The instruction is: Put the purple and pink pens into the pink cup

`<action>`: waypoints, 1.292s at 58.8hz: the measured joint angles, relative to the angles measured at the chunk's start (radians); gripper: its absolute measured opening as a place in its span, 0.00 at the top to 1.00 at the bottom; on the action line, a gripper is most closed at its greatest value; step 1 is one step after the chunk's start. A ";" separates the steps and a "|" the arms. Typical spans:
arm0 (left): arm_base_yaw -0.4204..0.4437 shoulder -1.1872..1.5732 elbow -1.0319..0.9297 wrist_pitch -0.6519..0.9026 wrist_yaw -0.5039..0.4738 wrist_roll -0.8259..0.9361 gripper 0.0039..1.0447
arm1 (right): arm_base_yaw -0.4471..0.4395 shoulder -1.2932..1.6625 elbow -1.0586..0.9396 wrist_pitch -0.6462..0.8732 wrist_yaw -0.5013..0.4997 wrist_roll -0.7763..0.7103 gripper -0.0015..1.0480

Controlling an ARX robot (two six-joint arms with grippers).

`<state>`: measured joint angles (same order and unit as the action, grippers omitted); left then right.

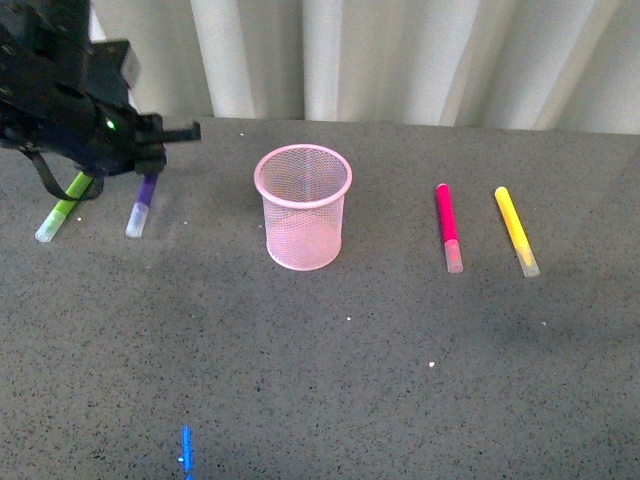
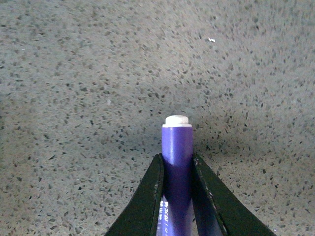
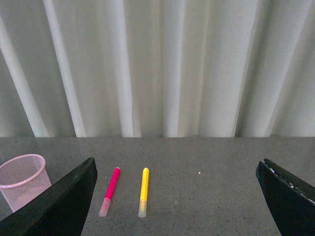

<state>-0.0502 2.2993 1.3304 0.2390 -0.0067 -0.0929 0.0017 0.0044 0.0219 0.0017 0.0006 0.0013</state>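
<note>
Pink cup [image 1: 303,232] holds nothing; left hand [image 2: 177,161] is closed on the purple pen [image 2: 177,142], pink pen [image 1: 447,225] lies untouched on the worktop [image 1: 400,380], right hand [image 3: 176,166] gapes empty; both insertions pending.

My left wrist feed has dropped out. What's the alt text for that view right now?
The left claw grips the purple pen, its two black fingers pressed against either side of the barrel. The pen's white end points away from the camera over a speckled grey tabletop.
</note>
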 joint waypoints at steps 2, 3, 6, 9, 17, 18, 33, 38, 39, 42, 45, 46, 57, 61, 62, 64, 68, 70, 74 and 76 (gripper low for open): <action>0.011 -0.049 -0.034 0.040 0.004 -0.035 0.88 | 0.000 0.000 0.000 0.000 0.000 0.000 0.07; 0.021 -0.093 -0.061 0.076 0.019 -0.070 0.88 | 0.000 0.000 0.000 0.000 0.000 0.000 0.07; 0.044 -0.191 -0.125 0.172 0.053 -0.152 0.88 | 0.000 0.000 0.000 0.000 0.000 0.000 0.07; 0.063 -0.309 -0.207 0.303 0.063 -0.244 0.88 | 0.000 0.000 0.000 0.000 0.000 0.000 0.07; 0.049 -0.500 -0.425 0.566 0.048 -0.390 0.88 | 0.000 0.000 0.000 0.000 0.000 0.000 0.07; 0.040 -0.505 -0.447 0.593 0.038 -0.396 0.88 | 0.000 0.000 0.000 0.000 0.000 0.000 0.07; -0.153 -0.456 -0.610 0.962 -0.053 -0.463 0.88 | 0.000 0.000 0.000 0.000 0.000 0.000 0.07; -0.218 -0.407 -0.609 1.034 -0.092 -0.463 0.88 | 0.000 0.000 0.000 0.000 0.000 0.000 0.07; -0.237 -0.388 -0.607 1.051 -0.103 -0.463 0.88 | 0.000 0.000 0.000 0.000 0.000 0.000 0.07; -0.271 -0.340 -0.599 1.091 -0.122 -0.459 0.88 | 0.000 0.000 0.000 0.000 0.000 0.000 0.07; -0.295 -0.291 -0.579 1.124 -0.127 -0.454 0.88 | 0.000 0.000 0.000 0.000 0.000 0.000 0.07; -0.301 -0.277 -0.571 1.132 -0.129 -0.452 0.88 | 0.000 0.000 0.000 0.000 0.000 0.000 0.07; -0.323 -0.212 -0.541 1.152 -0.142 -0.451 0.88 | 0.000 0.000 0.000 0.000 0.000 0.000 0.07; -0.326 -0.197 -0.531 1.154 -0.146 -0.450 0.88 | 0.000 0.000 0.000 0.000 0.000 0.000 0.07; -0.326 -0.193 -0.528 1.154 -0.148 -0.451 0.88 | 0.000 0.000 0.000 0.000 0.000 0.000 0.07; -0.326 -0.186 -0.525 1.154 -0.148 -0.451 0.88 | 0.000 0.000 0.000 0.000 0.000 0.000 0.07; -0.326 -0.176 -0.522 1.155 -0.148 -0.451 0.88 | 0.000 0.000 0.000 0.000 0.000 0.000 0.07; -0.326 -0.169 -0.521 1.155 -0.148 -0.451 0.88 | 0.000 0.000 0.000 0.000 0.000 0.000 0.07; -0.326 -0.157 -0.519 1.155 -0.149 -0.451 0.88 | 0.000 0.000 0.000 0.000 0.000 0.000 0.07; -0.326 -0.149 -0.515 1.155 -0.150 -0.451 0.88 | 0.000 0.000 0.000 0.000 0.000 0.000 0.07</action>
<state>-0.3763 2.1506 0.8158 1.3941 -0.1566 -0.5442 0.0017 0.0044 0.0219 0.0017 0.0006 0.0013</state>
